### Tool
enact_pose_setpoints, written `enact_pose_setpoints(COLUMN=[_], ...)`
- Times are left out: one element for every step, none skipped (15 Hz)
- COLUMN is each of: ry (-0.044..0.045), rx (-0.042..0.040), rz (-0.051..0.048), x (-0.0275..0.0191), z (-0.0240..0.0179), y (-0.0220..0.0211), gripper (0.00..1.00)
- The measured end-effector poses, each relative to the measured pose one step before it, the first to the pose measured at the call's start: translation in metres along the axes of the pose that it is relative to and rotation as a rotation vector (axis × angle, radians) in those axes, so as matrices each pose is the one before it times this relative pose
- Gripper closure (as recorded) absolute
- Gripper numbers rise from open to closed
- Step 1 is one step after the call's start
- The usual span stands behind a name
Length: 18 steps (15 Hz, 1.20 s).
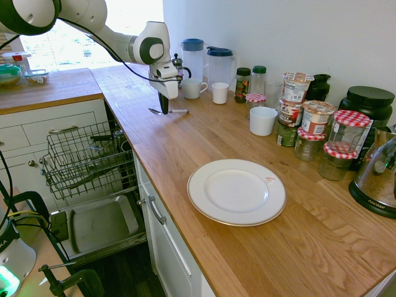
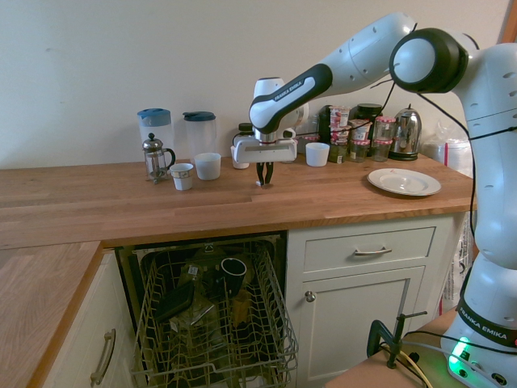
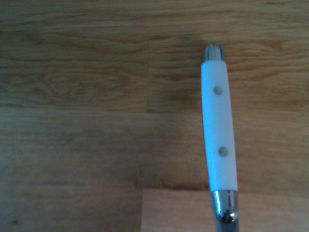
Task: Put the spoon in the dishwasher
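Note:
The spoon (image 1: 154, 111) lies flat on the wooden counter near its far left corner, bowl to the left and handle to the right. My gripper (image 1: 164, 110) points straight down onto its middle, fingers shut on it. From the other side the gripper (image 2: 264, 181) stands with its tips on the counter top. The wrist view shows the spoon's white handle (image 3: 218, 135) with two rivets and metal ends over the wood. The dishwasher (image 1: 99, 226) is open below the counter, door down and wire rack (image 2: 214, 323) pulled out.
Just behind the gripper stand a white mug (image 1: 193, 88), a cup (image 1: 219, 93), two jugs (image 1: 221, 65) and a French press (image 2: 157, 157). A white plate (image 1: 236, 192), jars (image 1: 306, 120) and a kettle (image 1: 380, 179) sit further along. A mug (image 2: 233, 271) lies in the rack.

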<state>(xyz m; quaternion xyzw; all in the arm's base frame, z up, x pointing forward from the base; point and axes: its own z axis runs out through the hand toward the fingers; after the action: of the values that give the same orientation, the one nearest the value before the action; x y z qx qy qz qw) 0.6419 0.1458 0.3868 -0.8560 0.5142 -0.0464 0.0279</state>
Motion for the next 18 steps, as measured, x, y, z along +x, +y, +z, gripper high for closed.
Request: enact_pose_setpoints(ry=[0.00499, 0.00453, 0.00380, 0.00094, -0.00013, 0.00023, 0.00210, 0.00351, 0.00958, -0.00032, 0.00425, 0.01268, 0.01807, 0.01428, 0.00797, 0.00349, 0.00154, 0.00390], rx=[0.00490, -0.00100, -0.00438, -0.00360, -0.00180, 0.00102, 0.00825, 0.00895, 0.01418, 0.00172, 0.00832, 0.00633, 0.00615, 0.00031, 0.00138, 0.00428, 0.00513, 0.00563], rz=[0.00199, 0.00190, 0.00142, 0.00353, 0.00098, 0.00159, 0.00200, 0.00134, 0.00669, -0.00271, -0.00677, -0.01071, -0.00799, -0.00508, -0.00460, -0.00154, 0.00005, -0.00268], x=[-0.00973, -0.01233, -0.01355, -0.01581, -0.01725, -0.01764, -0.01811, -0.01660, -0.01695, -0.00164, -0.00334, -0.00804, -0.01303, -0.01713, -0.02083, -0.02123, -0.02204, -0.02233], z=[-0.01388, -0.01089, -0.00776, -0.00525, -0.00363, -0.00217, -0.00041, 0.00050, -0.00403, 0.00053, -0.00017, 0.00022, 0.00128, 0.00197, 0.00200, 0.00431, 0.00475, 0.00523], y=[0.01019, 0.01252, 0.01318, 0.01404, 0.01408, 0.01374, 0.01421, 0.01450, 0.02200, 0.00018, -0.00059, -0.00022, 0.00071, 0.00220, 0.00365, 0.00590, 0.00756, 0.00925], gripper=[1.00, 1.00, 1.00, 1.00, 1.00, 1.00, 1.00, 1.00, 1.00, 1.00, 1.00, 1.00, 1.00, 1.00, 1.00, 1.00, 1.00, 1.00])
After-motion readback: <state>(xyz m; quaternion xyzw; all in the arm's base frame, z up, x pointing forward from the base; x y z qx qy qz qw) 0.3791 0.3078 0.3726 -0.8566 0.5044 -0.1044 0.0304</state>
